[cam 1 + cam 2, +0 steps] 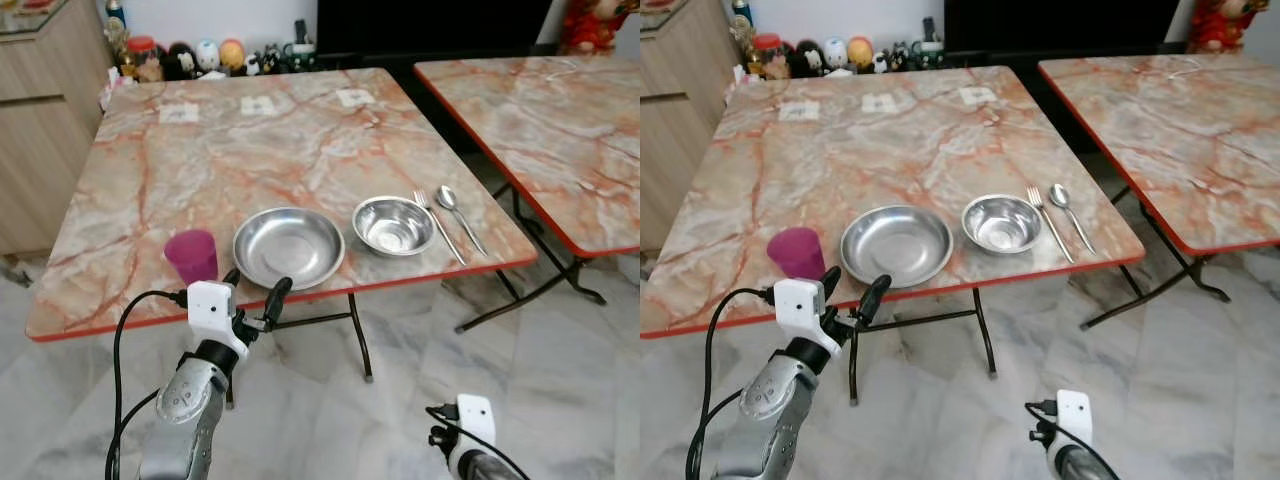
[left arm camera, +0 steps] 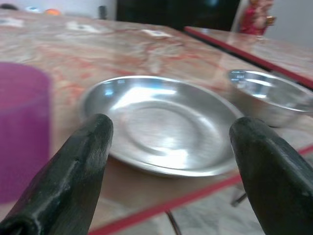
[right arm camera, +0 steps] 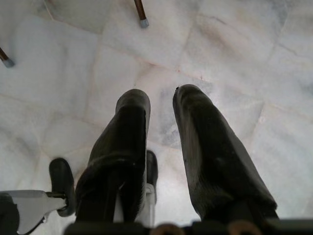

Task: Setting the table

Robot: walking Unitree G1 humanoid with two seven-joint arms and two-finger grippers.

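A purple cup, a shallow steel plate, a steel bowl, a fork and a spoon lie in a row along the front edge of the marble-patterned table. My left gripper is open and holds nothing. It hovers at the table's front edge, between the cup and the plate. In the left wrist view its fingers frame the plate, with the cup beside them. My right gripper hangs low over the floor, slightly open and holding nothing.
A second marble table with a red rim stands close on the right, a narrow gap between the two. A wooden cabinet is on the left. Figurines line the far wall. Small paper cards lie on the table's far side. The floor is pale tile.
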